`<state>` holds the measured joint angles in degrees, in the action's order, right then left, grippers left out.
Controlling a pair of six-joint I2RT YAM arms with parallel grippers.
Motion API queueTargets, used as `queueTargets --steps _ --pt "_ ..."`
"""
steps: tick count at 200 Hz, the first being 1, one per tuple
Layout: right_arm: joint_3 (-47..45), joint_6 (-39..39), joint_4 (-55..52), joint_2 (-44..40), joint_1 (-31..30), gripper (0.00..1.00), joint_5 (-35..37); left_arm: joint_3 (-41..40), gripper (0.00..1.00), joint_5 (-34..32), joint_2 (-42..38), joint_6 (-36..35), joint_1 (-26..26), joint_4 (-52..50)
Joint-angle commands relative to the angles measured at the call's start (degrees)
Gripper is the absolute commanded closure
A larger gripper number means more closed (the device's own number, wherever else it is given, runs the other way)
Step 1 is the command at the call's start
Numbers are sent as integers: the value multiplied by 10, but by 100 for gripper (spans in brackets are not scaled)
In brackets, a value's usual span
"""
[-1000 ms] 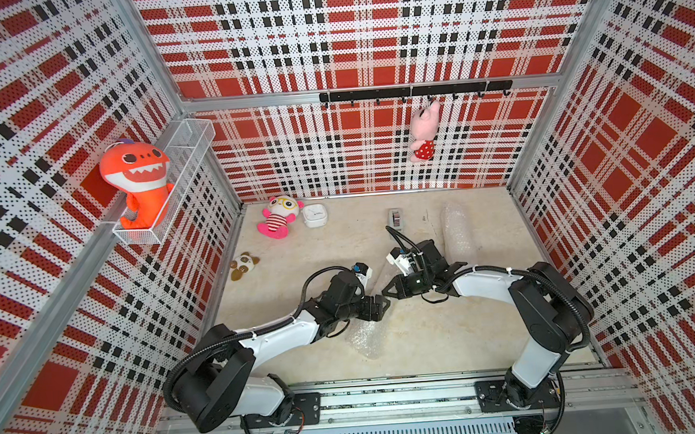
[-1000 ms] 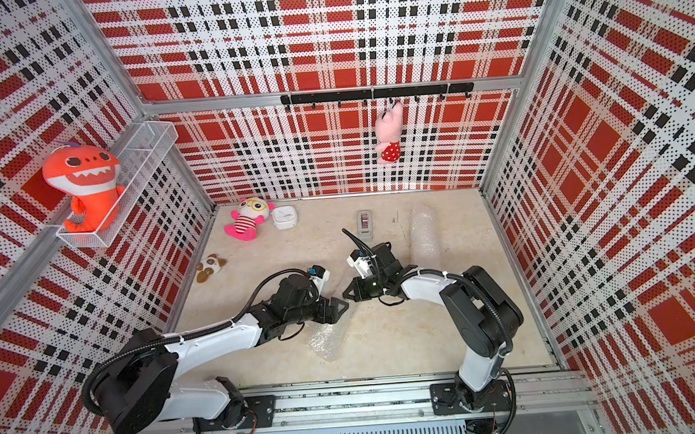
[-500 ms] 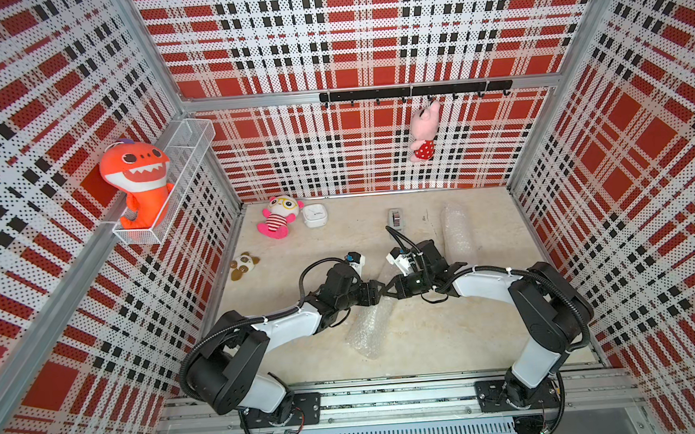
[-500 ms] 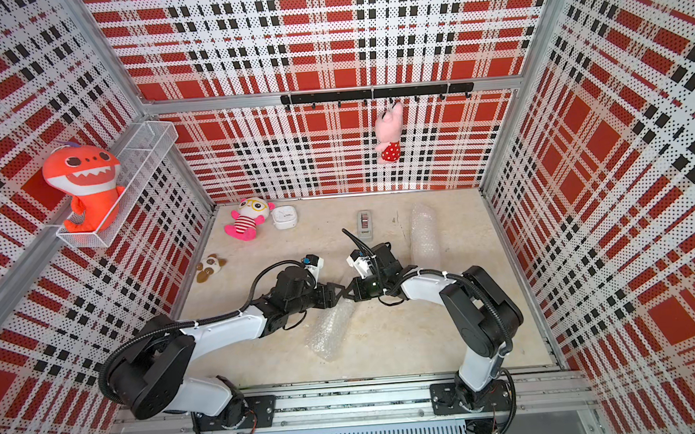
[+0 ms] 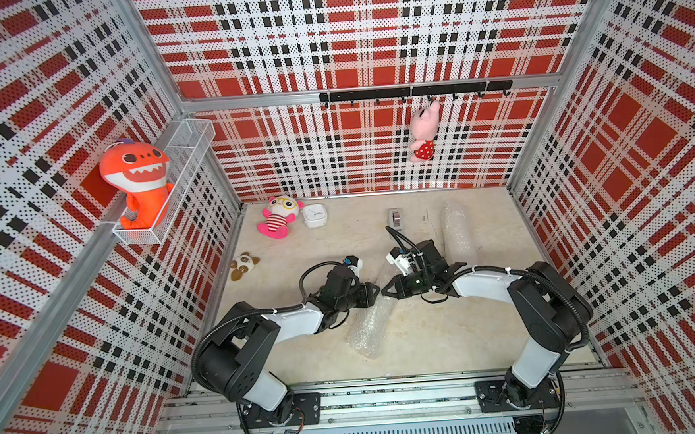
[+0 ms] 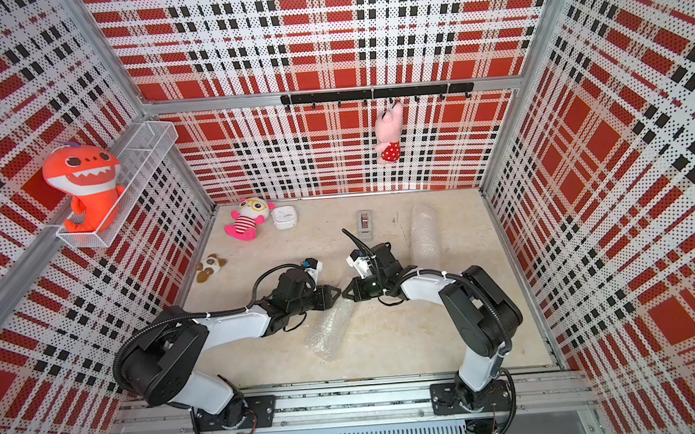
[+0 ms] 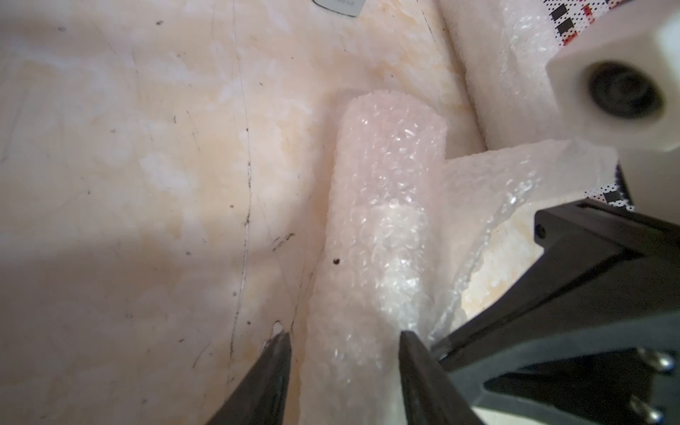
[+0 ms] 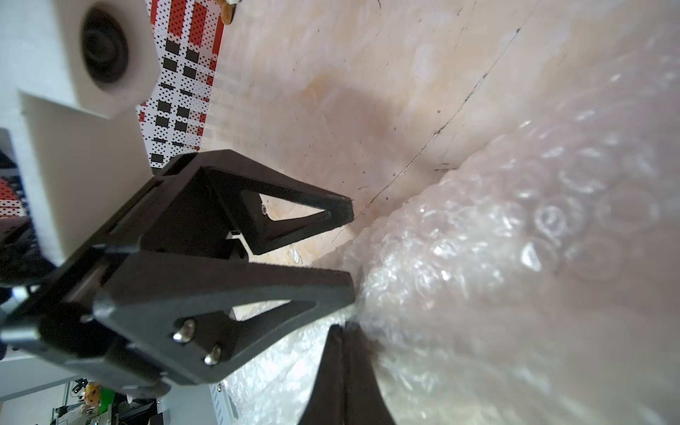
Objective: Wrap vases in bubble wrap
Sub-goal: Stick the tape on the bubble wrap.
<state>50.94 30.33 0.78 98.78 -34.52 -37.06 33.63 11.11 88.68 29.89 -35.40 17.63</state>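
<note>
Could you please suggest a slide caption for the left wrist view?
Left pincer open astride a rolled clear bubble-wrap bundle on the beige marbled tabletop; right pincer pinches its loose flap.

Two bubble wrap rolls, the near roll [image 5: 367,328] and the far roll [image 5: 457,232] (what they enclose is hidden). Four plush toys: shark [image 5: 136,177], pig [image 5: 423,135], doll [image 5: 277,218], probably a panda [image 5: 243,265]. One white box [image 5: 314,216], one tape dispenser [image 5: 395,219].
</note>
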Motion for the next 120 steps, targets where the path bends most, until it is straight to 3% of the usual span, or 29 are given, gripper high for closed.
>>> queueTargets --steps 1,49,77,120 --pt "-8 -4 -20 19 -6 100 16 -1 49 -6 9 -4 7 10" --pt "-10 -4 -20 18 -6 100 18 4 44 -10 -37 17 4 4" --pt "-9 -4 -17 23 -6 100 14 7 34 -15 -54 32 -4 7" --pt "-8 -4 -19 19 -6 100 14 7 38 -23 -12 35 -15 5"
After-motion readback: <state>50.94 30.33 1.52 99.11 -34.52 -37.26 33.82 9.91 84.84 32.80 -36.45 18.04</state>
